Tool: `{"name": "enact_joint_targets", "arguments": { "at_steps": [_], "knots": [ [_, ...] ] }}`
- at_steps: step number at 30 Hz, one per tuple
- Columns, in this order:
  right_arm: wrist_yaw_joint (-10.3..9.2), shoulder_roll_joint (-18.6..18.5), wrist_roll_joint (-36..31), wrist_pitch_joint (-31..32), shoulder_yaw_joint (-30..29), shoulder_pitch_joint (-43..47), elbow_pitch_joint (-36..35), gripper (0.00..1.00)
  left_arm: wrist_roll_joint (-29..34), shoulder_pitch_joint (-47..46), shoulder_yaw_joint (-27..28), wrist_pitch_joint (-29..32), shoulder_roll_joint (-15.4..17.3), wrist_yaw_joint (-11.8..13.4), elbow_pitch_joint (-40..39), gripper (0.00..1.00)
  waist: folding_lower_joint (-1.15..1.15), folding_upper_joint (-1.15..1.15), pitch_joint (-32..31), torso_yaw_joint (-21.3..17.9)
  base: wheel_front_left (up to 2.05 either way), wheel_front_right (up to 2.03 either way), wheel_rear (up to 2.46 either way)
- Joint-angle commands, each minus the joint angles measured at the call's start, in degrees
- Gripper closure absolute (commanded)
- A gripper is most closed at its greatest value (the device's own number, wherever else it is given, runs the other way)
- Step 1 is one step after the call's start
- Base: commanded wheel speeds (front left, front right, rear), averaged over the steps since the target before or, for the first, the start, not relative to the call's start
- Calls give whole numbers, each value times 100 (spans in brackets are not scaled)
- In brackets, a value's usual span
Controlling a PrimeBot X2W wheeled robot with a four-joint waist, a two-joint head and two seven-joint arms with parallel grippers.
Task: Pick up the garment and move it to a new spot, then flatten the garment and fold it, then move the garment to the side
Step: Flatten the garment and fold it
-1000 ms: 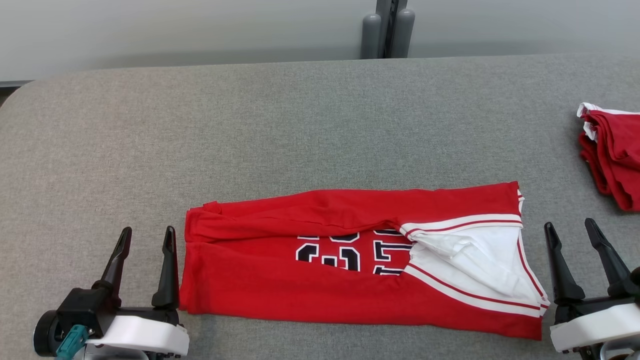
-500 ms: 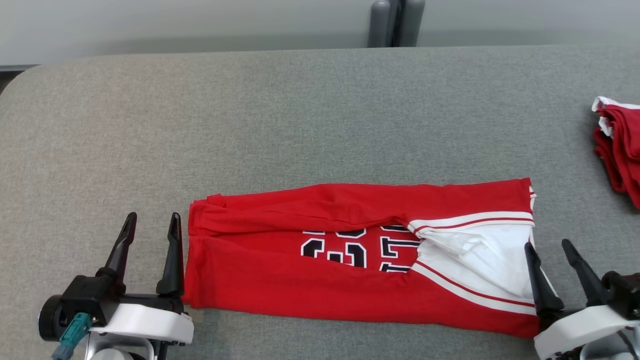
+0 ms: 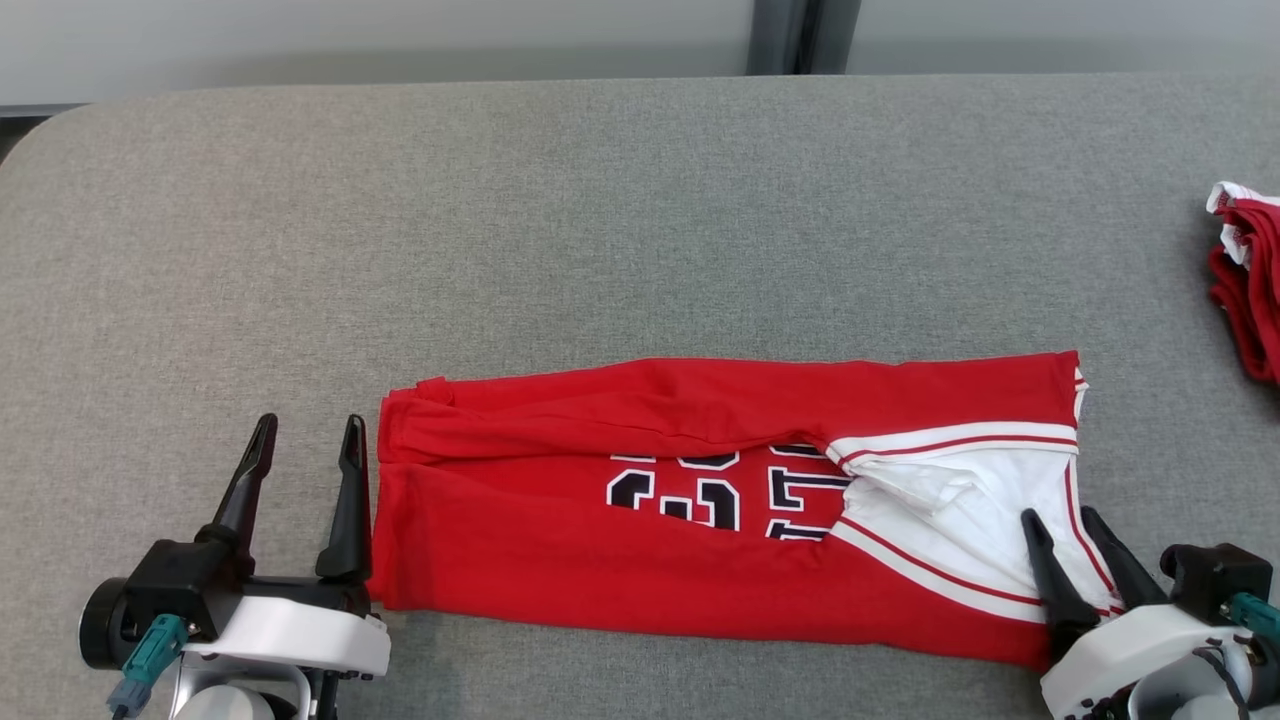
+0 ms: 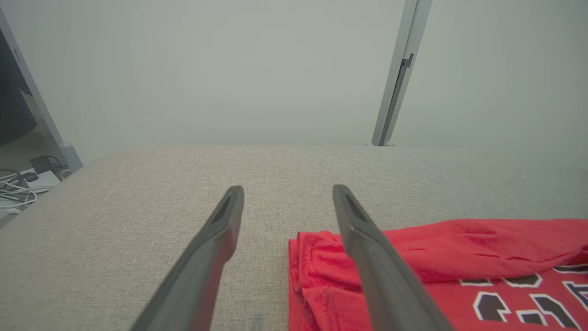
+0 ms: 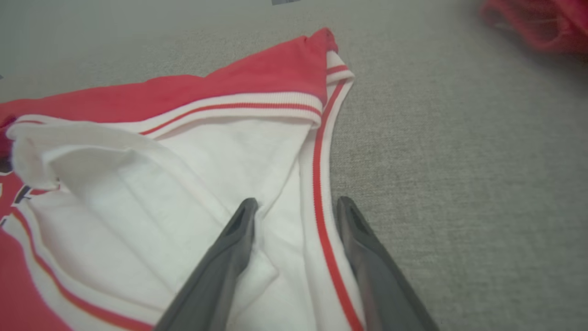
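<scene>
Two dark, tapering fingers rise from each gripper, and both pairs stand apart. The garment [image 3: 620, 570] is a red knit jersey with black, white-edged numerals and a white lining ringed by ribbed red-and-white trim. It lies folded into a long band across the near middle of the table [image 3: 600, 220], whose grey covering is a coarse woven cloth with a rounded far-left corner. Soft creases run along the garment's far fold, and its left end is a stacked, stitched hem. The left gripper [image 3: 310, 421] sits low at that left end, fingers spread, the inner one just beside the hem; whether it touches I cannot tell. The right gripper [image 3: 1057, 514] is at the garment's near-right corner. Its fingers straddle the striped trim — one lies on the white lining, the other at the edge by the bare cloth — with a clear gap between them. Well apart at the far right lies a rumpled red pile [image 3: 1245, 290] with white edging.
</scene>
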Motion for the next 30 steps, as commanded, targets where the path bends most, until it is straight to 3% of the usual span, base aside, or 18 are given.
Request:
{"name": "enact_joint_targets", "arguments": {
  "at_steps": [1, 2, 7, 24, 30],
  "knots": [
    [2, 22, 89, 136, 166, 14, 172, 96, 31, -130, 24, -17, 4, -22, 0, 0, 0, 0, 12, -3, 0, 0, 0],
    [2, 6, 135, 150, 226, -12, 215, 100, 43, -139, 24, -17, 7, -21, 0, 0, 0, 0, 20, -5, 0, 0, 0],
    [-3, -157, 388, 37, 381, -160, 293, 100, 84, -175, 37, -17, 30, -19, -6, 0, 0, 0, 43, -14, 0, 0, 0],
    [-13, -1231, 594, -254, -335, -21, 70, 100, 67, -286, 47, -17, 98, -31, -63, 0, 0, 0, 33, -205, 0, 0, 0],
    [-11, -1382, 573, -199, -283, -10, -247, 100, 33, -287, 62, -16, 138, -10, -75, 0, 0, 0, 24, -253, 0, 0, 0]
  ]
}}
